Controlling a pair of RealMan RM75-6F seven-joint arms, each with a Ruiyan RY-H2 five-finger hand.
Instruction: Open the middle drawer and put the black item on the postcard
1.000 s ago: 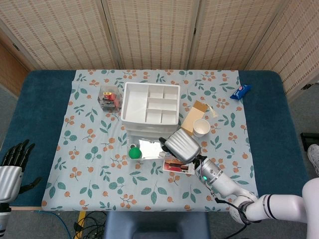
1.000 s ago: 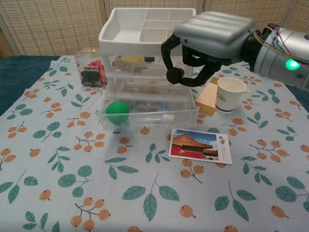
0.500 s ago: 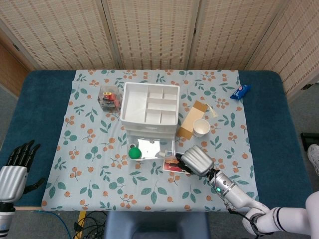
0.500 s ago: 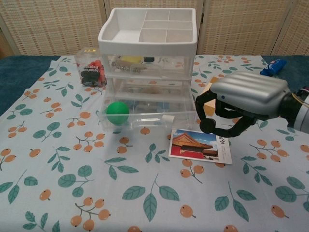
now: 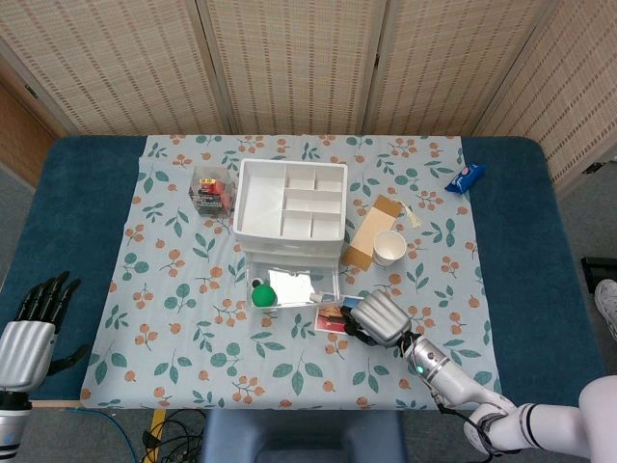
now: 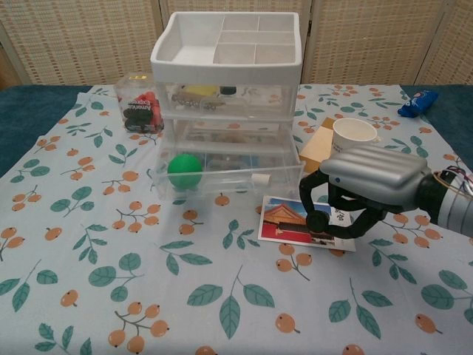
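Curled fingers (image 6: pixel 336 222) of the right hand (image 6: pixel 373 185) hang low over the right end of the picture postcard with the red temple (image 6: pixel 295 221), bent inward toward the palm; whether anything sits in them, I cannot tell from where I stand. From above, that hand (image 5: pixel 379 318) covers most of the postcard (image 5: pixel 331 318), which lies on the floral tablecloth (image 6: pixel 111 281) just in front of the clear plastic drawer unit with the white divided tray on top (image 6: pixel 229 89). Its lowest drawer (image 6: pixel 222 177) is pulled out, with a green ball (image 6: pixel 185 170) resting at the left end. The middle drawer (image 6: pixel 229 132) is closed. A white paper cup (image 6: pixel 353 134) and a tan cardboard box (image 6: pixel 316 151) stand just right of the unit, a small clear box of mixed objects (image 6: pixel 139 102) to its left, and a blue snack packet (image 6: pixel 418 103) far off to the right. Down at the table's near left corner, the left hand (image 5: pixel 29 328) waits with its dark fingers spread, holding nothing.
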